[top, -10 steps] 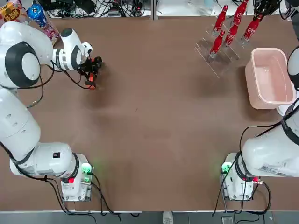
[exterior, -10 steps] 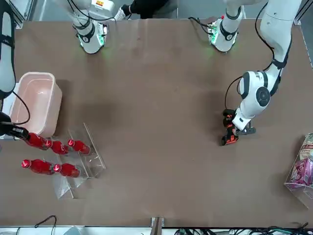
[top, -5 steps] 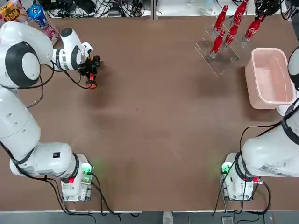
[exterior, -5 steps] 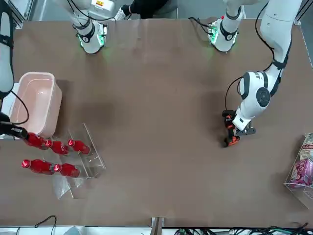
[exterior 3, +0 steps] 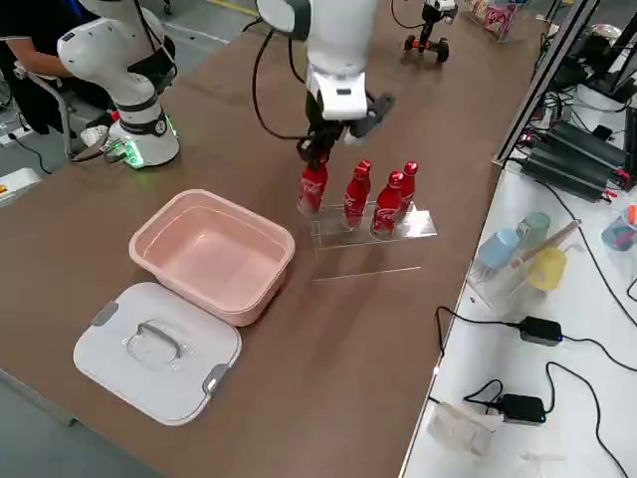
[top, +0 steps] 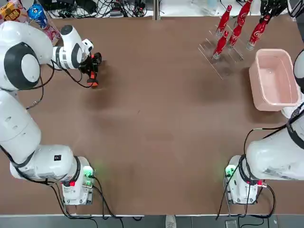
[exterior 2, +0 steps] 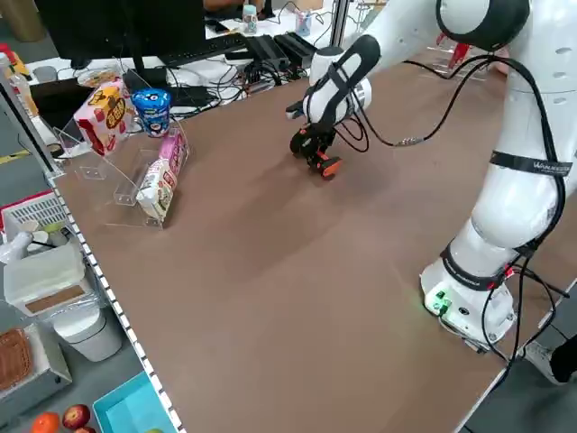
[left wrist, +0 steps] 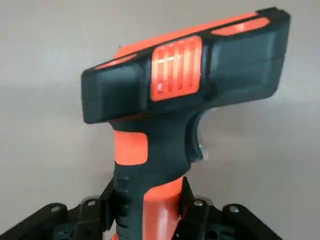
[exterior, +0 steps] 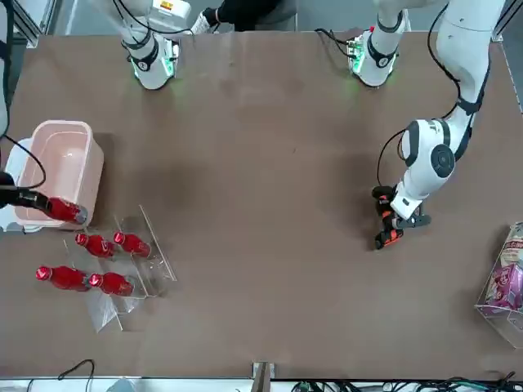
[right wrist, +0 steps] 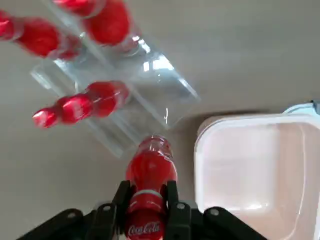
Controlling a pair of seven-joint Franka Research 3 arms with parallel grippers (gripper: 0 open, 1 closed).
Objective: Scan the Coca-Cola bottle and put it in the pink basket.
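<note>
Right wrist view, right tool (right wrist: 146,202): clamped on the Coca-Cola bottle (right wrist: 151,167), beside the rack (right wrist: 150,85).
Left wrist view, left tool (left wrist: 150,212): clamped on the scanner (left wrist: 165,130), at the far left of the worktop (top: 156,118).
Slip risk: grip near the cap end; a knock could twist the bottle loose.
Collision risk: swinging low could topple racked bottles or catch the pink basket (exterior 3: 159,234)'s rim.
Scan risk: a badly turned label could hide the code.
Edge: rack close to the far edge.
Room: wide bare middle between the arms.

Gray floor surrounds the brown table (top: 156,142), beside a white desk (exterior 3: 528,378).
</note>
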